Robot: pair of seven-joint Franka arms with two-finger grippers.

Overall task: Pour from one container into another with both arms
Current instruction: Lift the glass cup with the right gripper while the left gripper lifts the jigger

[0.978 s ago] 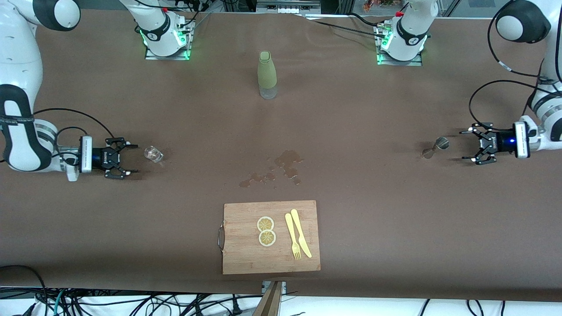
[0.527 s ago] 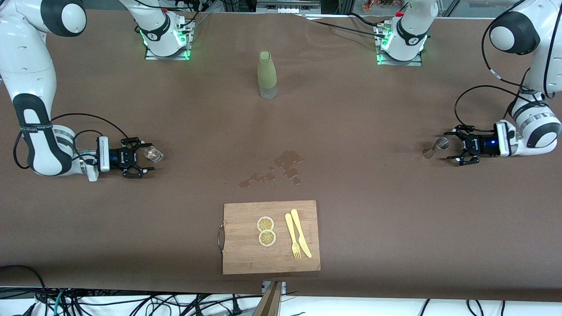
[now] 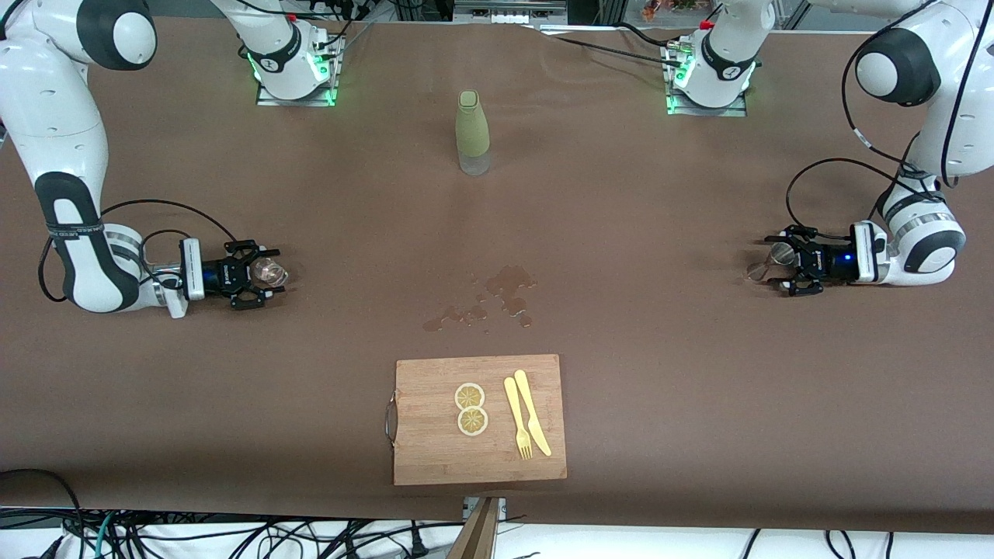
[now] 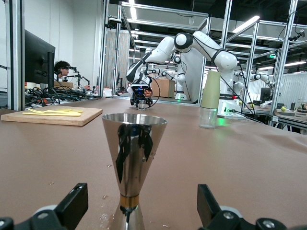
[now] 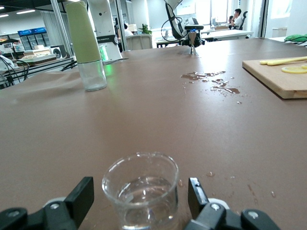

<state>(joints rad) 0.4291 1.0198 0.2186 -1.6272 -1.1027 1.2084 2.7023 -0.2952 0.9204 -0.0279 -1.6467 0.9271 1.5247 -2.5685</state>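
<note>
Bracketing the jigger (image 3: pixel 769 261) at the left arm's end of the tabletop (image 3: pixel 621 233), the left gripper (image 3: pixel 776 269) has been advanced, jaws apart; the right gripper (image 3: pixel 268 273), likewise spread, now straddles the shot glass (image 3: pixel 269 271). Both grasps appear ready to be closed.

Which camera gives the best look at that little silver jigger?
The left wrist view: the silver jigger stands upright, filling the middle between the open left end effector fingers. The front view shows it tiny; the right wrist view shows only a distant speck.

Aluminium framing (image 4: pixel 225 28), ceiling striplights (image 4: pixel 248 24) — lab hall
</note>
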